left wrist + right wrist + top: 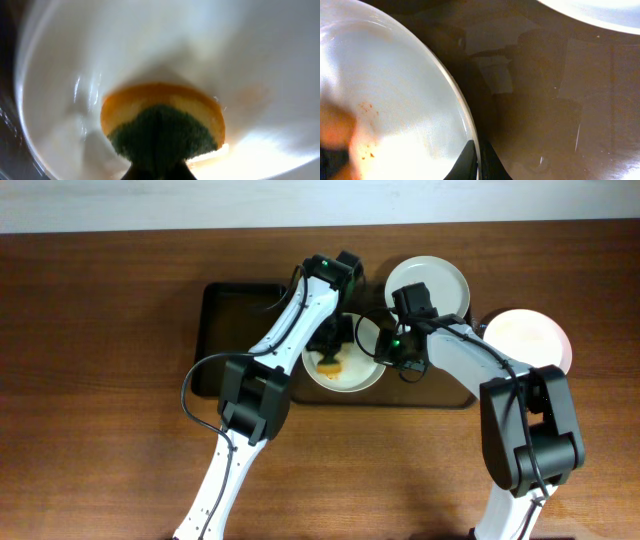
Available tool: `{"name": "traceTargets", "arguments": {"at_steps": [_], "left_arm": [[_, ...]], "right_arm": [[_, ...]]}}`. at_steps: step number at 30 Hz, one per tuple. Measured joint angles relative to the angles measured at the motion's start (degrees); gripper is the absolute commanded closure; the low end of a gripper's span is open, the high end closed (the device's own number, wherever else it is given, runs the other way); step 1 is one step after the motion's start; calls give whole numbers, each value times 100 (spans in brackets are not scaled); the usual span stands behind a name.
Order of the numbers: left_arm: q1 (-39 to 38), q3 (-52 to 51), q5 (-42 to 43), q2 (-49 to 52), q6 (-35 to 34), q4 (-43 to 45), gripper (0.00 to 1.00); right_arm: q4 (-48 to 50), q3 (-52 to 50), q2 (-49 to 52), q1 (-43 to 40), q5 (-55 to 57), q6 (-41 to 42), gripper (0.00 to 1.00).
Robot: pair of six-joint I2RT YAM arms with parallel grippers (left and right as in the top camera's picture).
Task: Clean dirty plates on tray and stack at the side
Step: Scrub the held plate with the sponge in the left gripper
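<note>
You have your left gripper (331, 343) pinching a yellow-green sponge (162, 125) down on the stained plate (362, 376) mid-tray (225, 310), near the middle of the table (100, 430), while your right gripper (478, 162) is clamped on that plate's right rim.

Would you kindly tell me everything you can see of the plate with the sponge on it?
The plate is round, white, shallow and glossy, like ceramic. It sits on the tray. Orange-brown specks mark its inside. A yellow-green sponge in the left gripper presses on it; the right gripper pinches its rim.
</note>
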Motion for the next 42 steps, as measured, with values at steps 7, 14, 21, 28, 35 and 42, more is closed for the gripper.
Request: {"name": "traceTargets", "arguments": {"at_steps": [7, 14, 21, 28, 35, 42], "left_arm": [[-63, -44, 822, 83, 599, -332, 100], [-236, -44, 1902, 184, 793, 4, 100], [44, 22, 1843, 181, 243, 1351, 100], [540, 286, 949, 181, 22, 555, 100], [372, 212, 1410, 284, 1333, -658, 100], [144, 232, 1749, 267, 1502, 979, 100]], "right_arm": [[55, 0, 37, -81, -212, -28, 96], [48, 0, 57, -160, -398, -50, 96], [35, 0, 59, -168, -415, -66, 96], [46, 0, 59, -168, -420, -94, 96], [50, 0, 59, -170, -422, -127, 96], [46, 0, 59, -170, -422, -133, 96]]}}
